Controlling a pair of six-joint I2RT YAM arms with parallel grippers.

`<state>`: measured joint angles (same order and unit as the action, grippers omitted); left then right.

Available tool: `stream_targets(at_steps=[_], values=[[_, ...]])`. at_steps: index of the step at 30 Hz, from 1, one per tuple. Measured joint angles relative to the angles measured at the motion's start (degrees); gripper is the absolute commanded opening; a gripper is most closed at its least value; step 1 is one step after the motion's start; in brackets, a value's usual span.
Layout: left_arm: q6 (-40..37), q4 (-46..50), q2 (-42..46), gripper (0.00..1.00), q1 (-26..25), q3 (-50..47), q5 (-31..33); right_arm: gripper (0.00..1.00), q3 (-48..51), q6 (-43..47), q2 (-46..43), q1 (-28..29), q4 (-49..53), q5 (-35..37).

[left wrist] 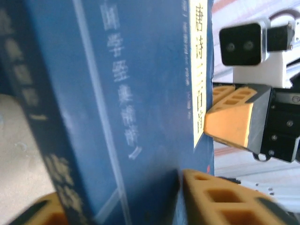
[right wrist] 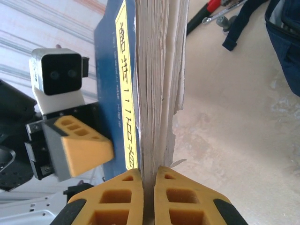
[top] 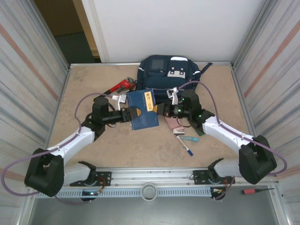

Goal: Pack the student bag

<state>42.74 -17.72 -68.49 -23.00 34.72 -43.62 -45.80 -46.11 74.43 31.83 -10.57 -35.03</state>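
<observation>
Right pincer (right wrist: pixel 149 174) clamped on navy book (top: pixel 143 115); left pincer (top: pixel 127 115) straddles it, grip I cannot tell. Carrying step; next I'd move it far, into student bag (top: pixel 166 70).

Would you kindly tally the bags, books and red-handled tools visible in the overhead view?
Bags: 1, the navy backpack
Books: 1, the navy book
Red-handled tools: 2, the wrench and the screwdriver
Total: 4
</observation>
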Motion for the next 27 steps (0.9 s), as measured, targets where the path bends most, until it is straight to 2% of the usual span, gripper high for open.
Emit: stream_targets(at_steps=[2, 3, 6, 9, 11, 15, 19, 21, 22, 25, 27], values=[[0.0, -1.0, -0.5, 0.08, 0.0, 0.2, -0.5, 0.0, -0.1, 0.0, 0.0, -0.5, -0.2, -0.5], [0.1, -1.5, -0.5, 0.03, -0.1, 0.3, -0.9, 0.03, -0.1, 0.0, 0.0, -0.9, 0.0, -0.9], [0.2, -3.0, -0.5, 0.0, -0.5, 0.7, -1.6, 0.41, -0.3, 0.4, 0.0, -2.8, 0.5, -3.2], [0.6, -5.0, -0.4, 0.0, -0.6, 0.8, -1.9, 0.67, -1.4, 1.8, 0.1, -6.2, 1.0, -6.8], [1.1, -6.4, -0.3, 0.0, -0.5, 1.0, -2.1, 0.76, -2.4, 2.4, 0.1, -7.8, 0.7, -9.1], [2.2, -9.2, -0.2, 0.0, -0.7, 2.8, -3.5, 0.83, -3.3, 3.3, 0.2, -6.6, -0.8, -12.8], [4.0, -14.5, -0.2, 0.0, -0.9, 4.3, -5.3, 0.84, -3.4, 3.5, 0.6, -5.4, -1.8, -14.9], [4.6, -15.9, -0.5, 0.0, -1.1, 5.0, -5.7, 0.8, -3.4, 3.4, 0.8, -5.4, -2.8, -15.8], [4.7, -16.1, -0.9, 0.0, -1.2, 5.6, -6.0, 0.73, -3.4, 3.1, 0.8, -5.4, -3.9, -16.2], [4.5, -15.4, -2.4, 0.0, -1.8, 7.4, -6.1, 0.44, -3.4, 1.5, 0.8, -5.4, -7.6, -17.4], [3.9, -13.8, -3.9, 0.03, -2.2, 8.9, -6.1, 0.29, -3.4, 0.7, 0.8, -5.3, -9.3, -17.5]])
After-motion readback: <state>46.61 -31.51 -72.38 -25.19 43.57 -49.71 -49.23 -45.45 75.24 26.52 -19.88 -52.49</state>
